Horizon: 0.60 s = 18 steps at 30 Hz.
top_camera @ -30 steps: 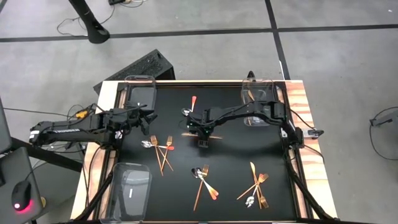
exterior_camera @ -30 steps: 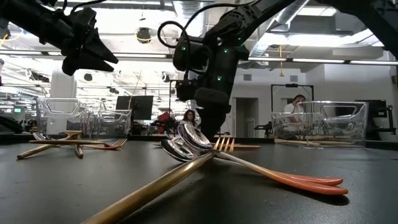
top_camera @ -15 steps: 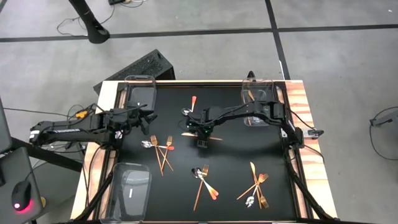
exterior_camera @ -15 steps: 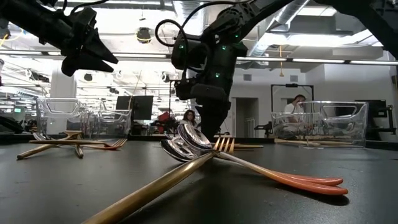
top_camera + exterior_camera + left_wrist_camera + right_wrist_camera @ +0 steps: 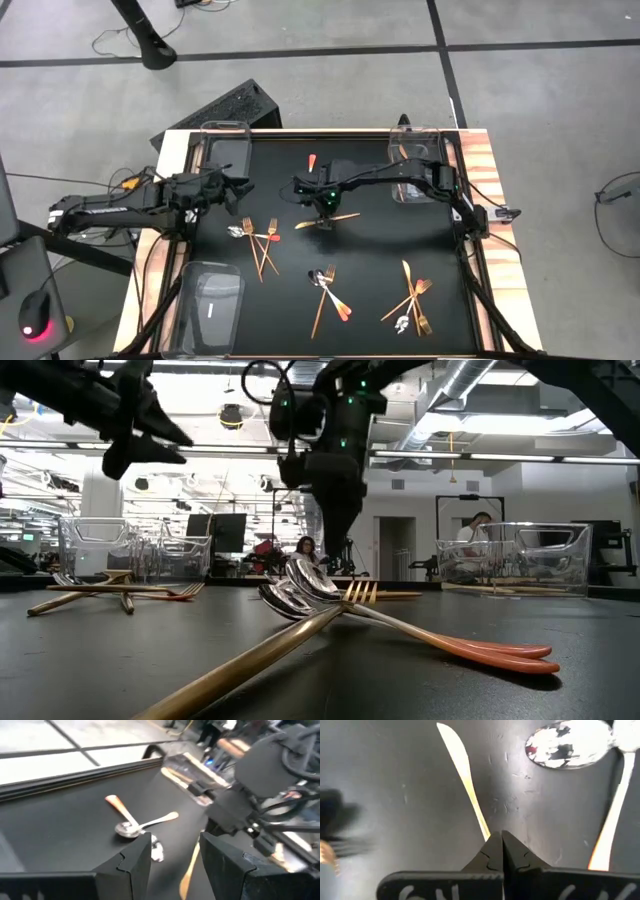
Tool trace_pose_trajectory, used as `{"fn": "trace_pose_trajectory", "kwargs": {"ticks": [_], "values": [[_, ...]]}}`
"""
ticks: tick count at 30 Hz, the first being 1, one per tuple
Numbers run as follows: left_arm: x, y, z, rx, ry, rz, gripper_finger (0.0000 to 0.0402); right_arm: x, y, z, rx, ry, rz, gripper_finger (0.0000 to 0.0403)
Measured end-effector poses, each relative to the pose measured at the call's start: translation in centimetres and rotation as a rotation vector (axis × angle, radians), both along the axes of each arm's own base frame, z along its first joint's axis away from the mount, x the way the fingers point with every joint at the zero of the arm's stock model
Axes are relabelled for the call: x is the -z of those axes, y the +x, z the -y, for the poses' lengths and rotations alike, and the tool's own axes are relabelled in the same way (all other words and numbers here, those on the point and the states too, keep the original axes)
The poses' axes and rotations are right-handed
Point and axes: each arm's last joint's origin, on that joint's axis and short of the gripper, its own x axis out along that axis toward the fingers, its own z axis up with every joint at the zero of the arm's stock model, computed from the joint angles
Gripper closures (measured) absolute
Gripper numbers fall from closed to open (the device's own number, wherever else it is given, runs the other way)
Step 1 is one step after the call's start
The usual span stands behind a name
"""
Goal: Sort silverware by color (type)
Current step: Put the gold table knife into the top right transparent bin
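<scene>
The right hand (image 5: 324,207) is positioned over the middle of the black worktop (image 5: 370,270), slightly toward its far side. In the right wrist view its two dark fingers (image 5: 492,851) are seen pressed together above a slim gold-coloured knife (image 5: 463,777), which is not gripped. In the high view the knife (image 5: 328,222) is seen beneath the hand with its long axis running left to right, the right end angled a little toward the far side. The knife lies on the worktop.

A shiny silver spoon with a pale handle (image 5: 570,743) lies just beside the knife in the right wrist view. A small orange-red-handled utensil (image 5: 311,162) lies farther back, its long axis running near to far.

The left hand (image 5: 240,185) is held over the left part of the worktop, near a clear rectangular plastic bin (image 5: 226,150) at the far left corner. Its fingers (image 5: 132,862) are spread apart with nothing between them.

A cluster of gold forks and a spoon (image 5: 258,238) lies left of centre, a crossed pile (image 5: 328,290) lies near the middle front, and another crossed pile (image 5: 412,300) lies at the near right. Other clear bins are placed at the far right (image 5: 412,165) and the near left (image 5: 210,305).
</scene>
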Motion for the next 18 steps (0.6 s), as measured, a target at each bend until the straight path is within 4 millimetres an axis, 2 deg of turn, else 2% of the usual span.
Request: {"fn": "trace_pose_trajectory", "kwargs": {"ticks": [3, 7, 13, 18], "values": [[-0.3, -0.3, 0.1, 0.012, -0.011, 0.042, 0.0246, -2.2, -0.3, 0.3, 0.008, -0.004, 0.051, 0.04], [-0.6, -0.7, 0.1, 0.002, -0.035, 0.084, 0.0246, -6.3, -1.9, 1.1, 0.03, -0.019, 0.153, 0.04], [-0.5, -0.4, 0.0, -0.038, -0.028, 0.067, 0.0246, -12.5, -5.8, 3.3, 0.093, -0.056, 0.302, 0.04], [-0.2, 0.8, -0.3, -0.086, -0.044, 0.058, 0.0246, -15.9, -9.4, 4.6, 0.143, -0.084, 0.345, 0.04]]}}
